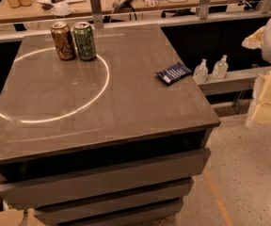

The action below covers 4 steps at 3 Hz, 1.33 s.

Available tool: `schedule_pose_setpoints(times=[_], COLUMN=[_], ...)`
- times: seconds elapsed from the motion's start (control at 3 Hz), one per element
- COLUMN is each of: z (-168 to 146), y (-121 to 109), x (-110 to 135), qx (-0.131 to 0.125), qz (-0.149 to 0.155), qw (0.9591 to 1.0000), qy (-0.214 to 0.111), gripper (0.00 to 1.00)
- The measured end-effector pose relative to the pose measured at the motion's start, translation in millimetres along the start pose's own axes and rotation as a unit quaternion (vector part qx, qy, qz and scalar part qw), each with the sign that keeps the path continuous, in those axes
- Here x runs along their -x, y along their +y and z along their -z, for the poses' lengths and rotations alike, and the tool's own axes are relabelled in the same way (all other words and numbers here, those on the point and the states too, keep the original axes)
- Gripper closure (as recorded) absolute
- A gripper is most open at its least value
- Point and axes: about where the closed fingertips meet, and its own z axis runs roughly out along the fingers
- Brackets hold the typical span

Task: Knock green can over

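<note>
The green can (84, 41) stands upright at the far left of the dark grey table top (126, 102). It has pale markings and a silver top rim. A bronze-brown can (63, 41) of the same size stands upright right beside it on its left, touching or nearly touching. My gripper (269, 95) shows as pale blocky parts at the right edge of the camera view, cut off by the frame. It hangs off the table's right side, far to the right of both cans and touching nothing.
A dark blue snack packet (173, 73) lies near the table's right edge. A bright ring of light lies across the left of the top. Two clear pump bottles (211, 70) stand on a ledge beyond the right side. A railing and cluttered desk lie behind.
</note>
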Motion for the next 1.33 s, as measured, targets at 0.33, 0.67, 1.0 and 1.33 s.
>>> schedule_pose_setpoints(times=[0.33, 0.67, 1.0, 1.33], z=[0, -2, -17, -45], y=[0, -2, -27, -45], x=[0, 5, 14, 47], qx=[0.000, 0.006, 0.011, 0.040], qz=[0.000, -0.004, -0.013, -0.037], qw=[1.0000, 0.9994, 0.9897, 0.9650], qy=[0.000, -0.033, -0.142, -0.257], gripper=[0.00, 0.00, 0.00, 0.00])
